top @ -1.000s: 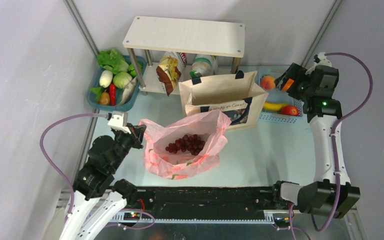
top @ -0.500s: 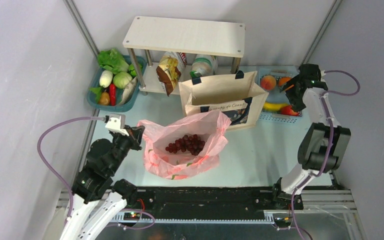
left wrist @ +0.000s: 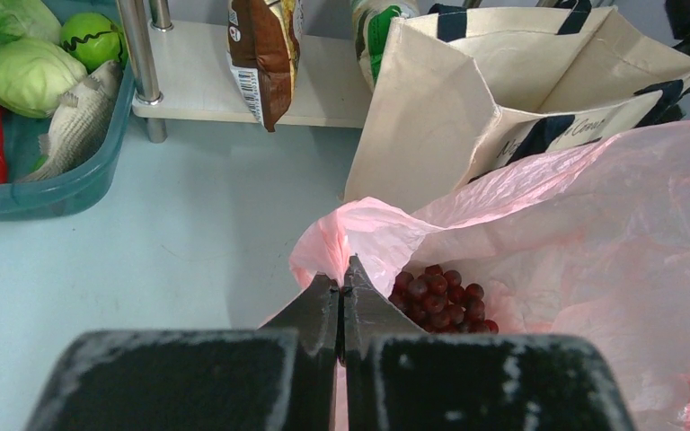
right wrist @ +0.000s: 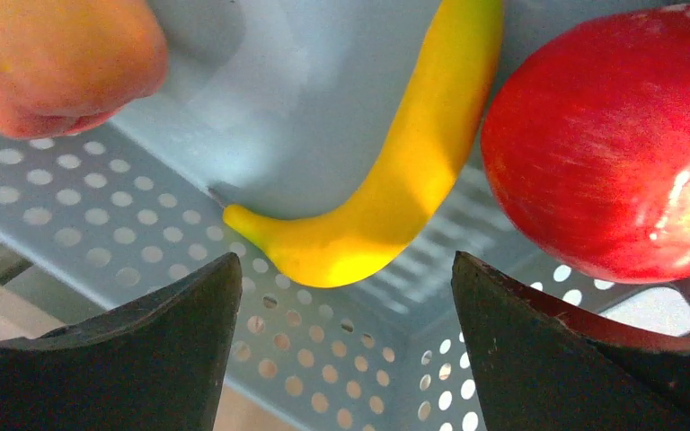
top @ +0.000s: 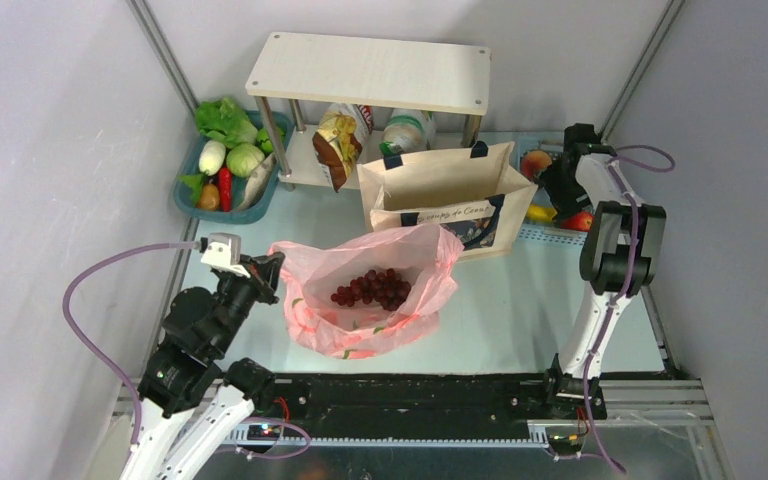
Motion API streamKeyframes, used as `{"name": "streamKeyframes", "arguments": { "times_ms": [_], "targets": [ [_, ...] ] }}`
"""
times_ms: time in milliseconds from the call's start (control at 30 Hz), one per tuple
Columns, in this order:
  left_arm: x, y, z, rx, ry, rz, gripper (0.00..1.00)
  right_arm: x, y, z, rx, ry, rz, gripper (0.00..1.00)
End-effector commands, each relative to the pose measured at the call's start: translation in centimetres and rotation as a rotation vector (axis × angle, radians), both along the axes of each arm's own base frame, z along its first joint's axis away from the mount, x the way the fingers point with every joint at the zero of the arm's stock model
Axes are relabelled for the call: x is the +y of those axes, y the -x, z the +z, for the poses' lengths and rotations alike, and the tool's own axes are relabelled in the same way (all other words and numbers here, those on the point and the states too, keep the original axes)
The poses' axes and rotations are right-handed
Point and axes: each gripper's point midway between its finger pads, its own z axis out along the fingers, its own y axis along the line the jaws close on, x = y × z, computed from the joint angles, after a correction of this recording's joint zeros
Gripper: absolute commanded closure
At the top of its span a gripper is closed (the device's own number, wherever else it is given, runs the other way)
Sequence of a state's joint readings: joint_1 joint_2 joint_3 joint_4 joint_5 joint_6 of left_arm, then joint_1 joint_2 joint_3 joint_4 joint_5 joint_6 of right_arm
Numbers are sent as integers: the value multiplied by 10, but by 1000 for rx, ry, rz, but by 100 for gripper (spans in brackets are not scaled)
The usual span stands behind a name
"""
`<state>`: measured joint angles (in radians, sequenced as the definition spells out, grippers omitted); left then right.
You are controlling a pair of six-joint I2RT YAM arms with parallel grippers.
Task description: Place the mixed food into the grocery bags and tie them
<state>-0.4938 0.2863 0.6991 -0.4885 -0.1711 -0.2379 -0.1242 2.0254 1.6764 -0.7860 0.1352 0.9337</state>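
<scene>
The pink plastic bag (top: 370,325) lies open mid-table with the dark red grape bunch (top: 372,288) inside. My left gripper (top: 276,270) is shut on the bag's left rim (left wrist: 341,238), with grapes (left wrist: 440,296) just right of the tips. Behind it stands the beige canvas tote (top: 440,190), open. My right gripper (top: 558,195) hangs open inside the blue basket. The yellow banana's (right wrist: 395,180) lower end reaches down between the fingertips (right wrist: 225,296), and the red apple (right wrist: 611,144) is to its right. The crisp packet (top: 338,148) and white radish (top: 212,156) stay at the back.
A wooden shelf (top: 370,70) stands at the back with a bottle (top: 407,130) under it. A teal basket (top: 185,195) of vegetables sits back left. The perforated blue basket (right wrist: 72,224) also holds a peach (right wrist: 54,63).
My right arm has swung left and down, bringing its open gripper into the blue basket close over the banana. The left gripper keeps its hold on the bag rim, shifted slightly.
</scene>
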Motion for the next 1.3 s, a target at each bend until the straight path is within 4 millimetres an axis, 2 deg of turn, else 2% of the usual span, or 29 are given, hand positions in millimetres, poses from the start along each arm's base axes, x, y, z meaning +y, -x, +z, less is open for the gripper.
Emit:
{"name": "streamKeyframes", "arguments": {
  "times_ms": [0, 133, 267, 367, 433, 467, 500, 667, 767, 800, 833, 867, 900, 933, 967, 1033, 1067, 1100, 1133, 1167, 1233, 1267],
  "targets": [
    [-1, -1, 5, -23, 13, -6, 100, -5, -6, -5, 16, 23, -93, 12],
    [-1, -1, 4, -23, 13, -7, 100, -16, 1, -22, 65, 46, -164, 15],
    [-1, -2, 4, -22, 9, -5, 100, -24, 1, -33, 60, 25, -212, 27],
    [-2, -2, 3, -19, 5, -8, 100, -30, -1, -34, 50, 41, -214, 41],
    [-3, -2, 3, -18, 3, -12, 100, -32, 0, -35, 56, 39, -217, 57],
    [-3, -2, 2, -17, 1, -13, 100, -30, -1, -33, 47, 23, -206, 69],
    [-3, -2, 2, -16, 0, -14, 100, -31, -1, -31, 43, 10, -206, 72],
    [-3, -2, 2, -16, -2, -14, 100, -33, 0, 7, -43, 45, -184, 75],
    [-4, -2, 1, -15, -4, -17, 100, -33, 3, 42, -123, 56, -164, 75],
    [-4, -2, 2, -16, -3, -17, 100, -32, 4, 45, -142, 58, -159, 74],
    [-4, -2, 2, -16, -3, -18, 100, -32, 2, 60, -189, 62, -152, 73],
    [-4, -2, 2, -16, -3, -18, 100, -31, 6, 58, -190, 61, -149, 69],
    [-4, -2, 2, -16, -3, -18, 100, -30, 5, 68, -229, 61, -147, 58],
    [-4, -2, 2, -17, -3, -19, 100, -30, 7, 64, -226, 59, -149, 47],
    [-4, -2, 2, -17, -4, -20, 100, -30, 6, 64, -233, 57, -151, 26],
    [-4, -2, 1, -15, -5, -20, 100, -27, 5, 52, -207, 43, -144, 15],
    [-4, -3, 1, -14, -6, -19, 100, -26, 1, 52, -206, 34, -141, 14],
    [-4, -3, 1, -14, -6, -20, 100, -25, 1, 39, -167, 27, -141, 12],
    [-4, -2, 1, -15, -6, -20, 100, -25, -4, 41, -165, 24, -143, 12],
    [-4, -3, 1, -13, -8, -18, 100, -22, -2, 27, -117, 19, -143, 12],
    [-4, -3, 0, -12, -8, -20, 100, -20, -12, 21, -96, 24, -132, 11],
    [-4, -3, 1, -13, -9, -21, 100, -20, -12, 9, -63, 30, -130, 11]
  ]
}}
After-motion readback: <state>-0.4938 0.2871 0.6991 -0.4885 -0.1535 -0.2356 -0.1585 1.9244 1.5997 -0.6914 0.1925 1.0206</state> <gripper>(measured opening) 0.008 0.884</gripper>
